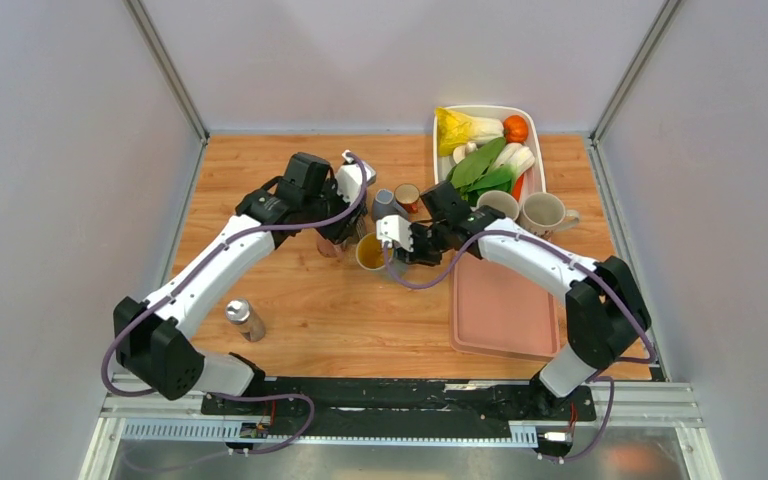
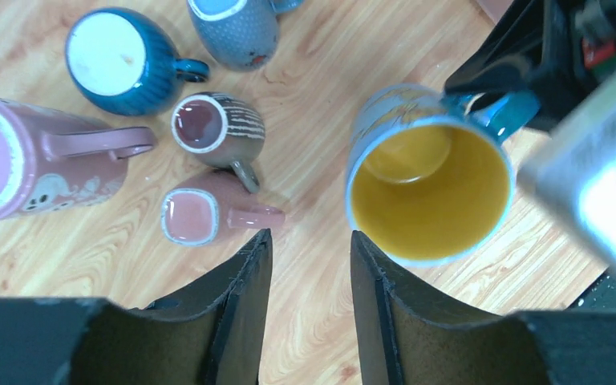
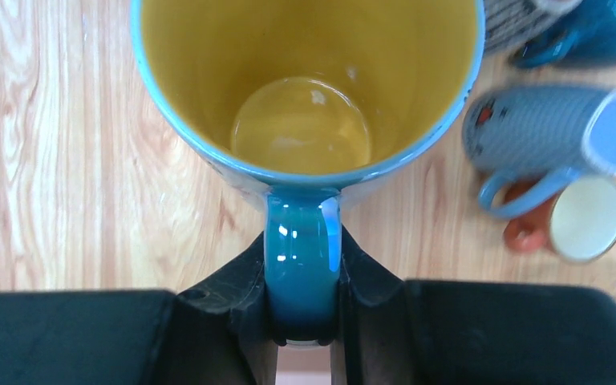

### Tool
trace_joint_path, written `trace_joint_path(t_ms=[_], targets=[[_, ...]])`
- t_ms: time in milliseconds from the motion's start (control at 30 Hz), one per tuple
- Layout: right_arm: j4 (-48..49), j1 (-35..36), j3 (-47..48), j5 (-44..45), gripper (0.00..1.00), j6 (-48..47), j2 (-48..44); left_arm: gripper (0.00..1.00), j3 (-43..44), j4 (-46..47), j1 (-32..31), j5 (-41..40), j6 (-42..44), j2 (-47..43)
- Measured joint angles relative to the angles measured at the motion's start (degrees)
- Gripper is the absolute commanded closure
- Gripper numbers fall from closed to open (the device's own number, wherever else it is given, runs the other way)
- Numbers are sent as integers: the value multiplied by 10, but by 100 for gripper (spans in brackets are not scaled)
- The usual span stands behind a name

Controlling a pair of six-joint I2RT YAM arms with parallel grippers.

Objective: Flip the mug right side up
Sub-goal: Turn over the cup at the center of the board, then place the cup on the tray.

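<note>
The mug (image 3: 305, 96) sits mouth-up. The right tool (image 3: 303, 269) is clamped on the mug's handle. The left tool (image 2: 309, 253) is beside the mug, jaws apart, empty.

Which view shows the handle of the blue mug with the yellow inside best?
Right wrist: the glossy blue handle of the yellow-lined blue ceramic mug sits centre frame, pinched between the right gripper's black fingers. Left wrist shows it small and blurred, partly behind that gripper. Top external hides it under the gripper.

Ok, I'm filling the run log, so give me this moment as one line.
mug: mouth up | right gripper: shut on handle | left gripper: open, empty
</note>
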Motion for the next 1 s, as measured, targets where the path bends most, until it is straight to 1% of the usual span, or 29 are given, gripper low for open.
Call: trace_joint_path(t_ms=[167,367,533,767,867,1000], targets=[[-43,-31,-40,0,100,4,-63,49,1,8,9,-3,3,-30],[-101,-59,-67,-21,100,9,-173,51,13,16,18,-3,3,-29],[-129,-103,-92,-40,100,12,-254,52,13,23,19,9,-2,-18],[-221,-186,-129,-43,100,-4,-315,54,13,29,19,31,-12,-11],[-266,-231,-129,-42,100,-30,-332,54,10,36,19,32,-12,-12],[-302,-296,-132,-44,100,-73,-337,54,-5,45,19,33,-13,-17]])
